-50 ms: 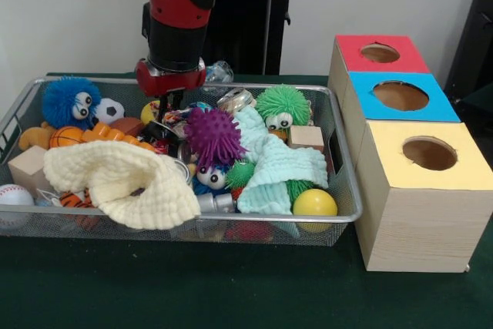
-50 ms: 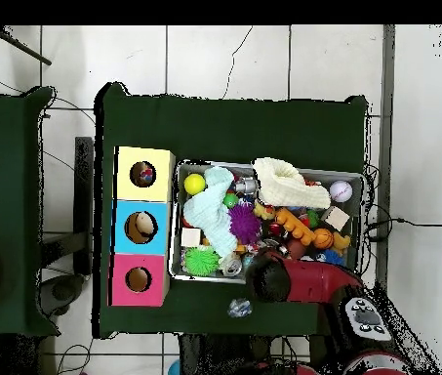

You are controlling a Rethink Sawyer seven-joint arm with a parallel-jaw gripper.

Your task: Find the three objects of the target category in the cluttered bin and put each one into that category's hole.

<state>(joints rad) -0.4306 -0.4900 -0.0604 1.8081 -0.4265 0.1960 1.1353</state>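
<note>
From the front, the tool point(image 1: 168, 98) hangs low over the wire bin point(image 1: 343, 190), its tips buried in clutter, so I cannot tell whether it grips anything. The purple spiky ball point(image 1: 213, 135) lies just at its four o'clock, the yellow ball point(image 1: 314, 203) farther off. From overhead, the arm point(image 2: 302, 280) covers the bin's six o'clock rim; the three boxes point(image 2: 142, 227) sit at nine o'clock, holes unobstructed.

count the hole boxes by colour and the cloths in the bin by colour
red box: 1
blue box: 1
yellow box: 1
cream cloth: 1
mint cloth: 1
total: 5
</note>
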